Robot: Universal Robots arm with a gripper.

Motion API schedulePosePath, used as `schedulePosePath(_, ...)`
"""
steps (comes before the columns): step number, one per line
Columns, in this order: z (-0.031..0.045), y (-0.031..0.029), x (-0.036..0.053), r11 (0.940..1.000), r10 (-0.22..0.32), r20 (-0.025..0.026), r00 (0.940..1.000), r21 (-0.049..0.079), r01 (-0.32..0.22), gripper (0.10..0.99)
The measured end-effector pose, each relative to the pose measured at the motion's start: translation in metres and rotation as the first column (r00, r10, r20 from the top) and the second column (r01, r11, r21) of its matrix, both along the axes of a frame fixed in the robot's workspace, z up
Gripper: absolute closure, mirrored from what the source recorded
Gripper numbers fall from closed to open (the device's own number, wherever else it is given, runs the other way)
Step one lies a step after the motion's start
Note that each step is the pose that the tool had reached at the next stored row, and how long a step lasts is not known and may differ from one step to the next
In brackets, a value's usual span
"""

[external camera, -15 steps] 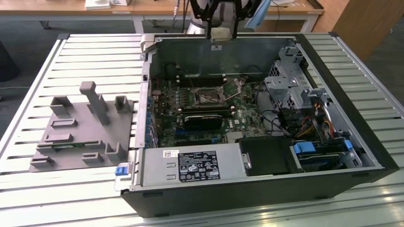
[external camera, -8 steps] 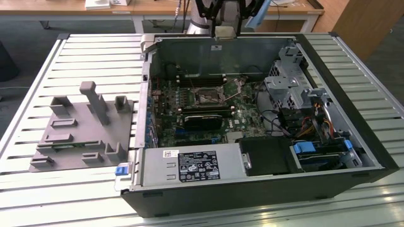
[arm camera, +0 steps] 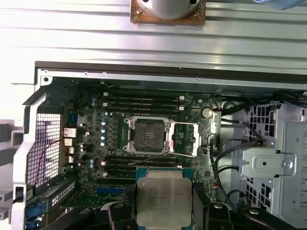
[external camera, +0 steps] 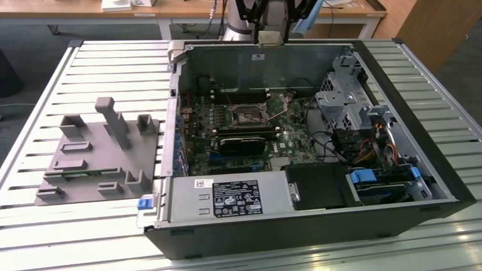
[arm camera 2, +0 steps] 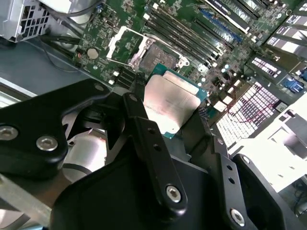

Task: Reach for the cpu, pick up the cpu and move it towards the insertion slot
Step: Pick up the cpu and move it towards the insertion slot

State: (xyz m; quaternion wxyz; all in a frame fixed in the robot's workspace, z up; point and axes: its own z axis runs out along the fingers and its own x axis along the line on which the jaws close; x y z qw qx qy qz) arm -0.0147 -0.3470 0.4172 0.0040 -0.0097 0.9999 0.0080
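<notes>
The cpu (arm camera: 164,197) (arm camera 2: 171,104) is a flat square chip with a silvery, stepped metal lid over a thin teal-green rim. The gripper (arm camera 2: 168,112) holds it clamped between black fingers (arm camera 2: 144,129), above the green motherboard (arm camera: 100,143). The insertion slot (arm camera: 146,135) (arm camera 2: 158,57) (external camera: 246,114) lies open just beyond the cpu, its metal frame flipped aside.
</notes>
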Motion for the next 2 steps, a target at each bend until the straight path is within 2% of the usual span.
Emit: schedulePosePath(2, 0.0, 0.0, 0.0, 1.0, 0.0, 0.0, 1.0, 0.0, 0.0, 0.541)
